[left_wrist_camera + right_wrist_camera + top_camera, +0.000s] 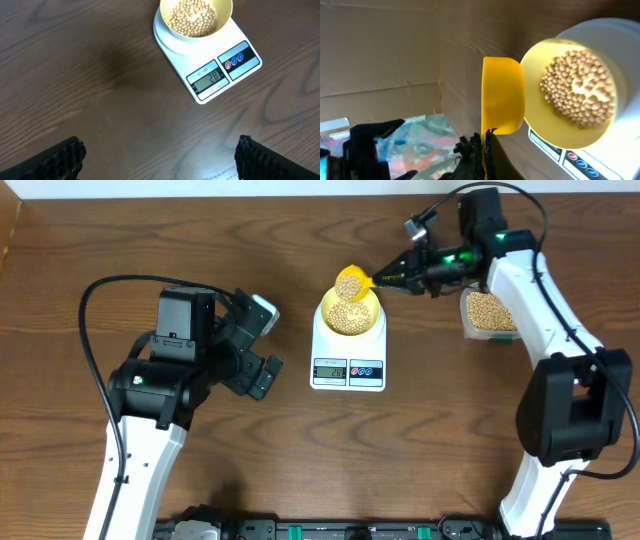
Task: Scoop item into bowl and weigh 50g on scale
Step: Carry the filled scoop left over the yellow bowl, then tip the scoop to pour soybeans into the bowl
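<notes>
The white scale (322, 345) stands mid-table with the pale yellow bowl (373, 320) on it, and the bowl holds a mound of tan beans (348, 316). My right gripper (388, 278) is shut on the handle of a yellow scoop (349, 281), which holds beans over the bowl's far rim. In the right wrist view the scoop (502, 95) sits edge-on beside the bowl (540, 125) and the beans (577, 95). My left gripper (268, 345) is open and empty, left of the scale. Its wrist view shows the bowl (227, 12), the beans (192, 17) and the scale (172, 44).
A clear tub of beans (487, 313) sits at the right, under the right arm. The scale's lit display (210, 80) faces the table's front edge. Black hardware (330, 530) runs along that edge.
</notes>
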Available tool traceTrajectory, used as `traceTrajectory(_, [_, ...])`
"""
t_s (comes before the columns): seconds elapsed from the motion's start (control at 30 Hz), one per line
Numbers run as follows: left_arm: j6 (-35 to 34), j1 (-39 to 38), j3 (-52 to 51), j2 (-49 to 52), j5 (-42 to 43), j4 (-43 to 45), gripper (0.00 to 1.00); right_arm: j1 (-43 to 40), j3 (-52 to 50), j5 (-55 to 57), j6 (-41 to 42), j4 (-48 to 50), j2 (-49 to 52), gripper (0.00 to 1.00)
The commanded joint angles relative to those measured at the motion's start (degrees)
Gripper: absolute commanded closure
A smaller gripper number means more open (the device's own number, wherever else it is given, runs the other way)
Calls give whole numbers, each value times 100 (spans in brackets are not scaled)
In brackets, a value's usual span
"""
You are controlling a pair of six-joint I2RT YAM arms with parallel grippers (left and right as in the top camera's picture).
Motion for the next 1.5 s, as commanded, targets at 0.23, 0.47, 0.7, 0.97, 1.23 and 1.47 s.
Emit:
traceTrajectory(0.23, [76,24,-7,22,87,-15,2,195,15,1141,275,-17,70,99])
traceTrajectory(0.47, [76,24,-7,22,87,-15,2,457,299,1526,-149,-118,70,99])
traceTrajectory(0.7, [76,24,-7,22,87,-15,2,511,1043,1928,-461,-1043,70,99])
traceTrajectory(0.97, [76,24,-7,22,87,-15,2,579,1563,2376,-791,-1808,70,99])
traceTrajectory(1.23, [76,24,-7,22,87,-15,3,798,1591,3034,-846,-2109,70,99])
traceTrajectory(1.47, [76,24,-7,22,87,-15,2,979,1591,3637,-940,-2063,70,99])
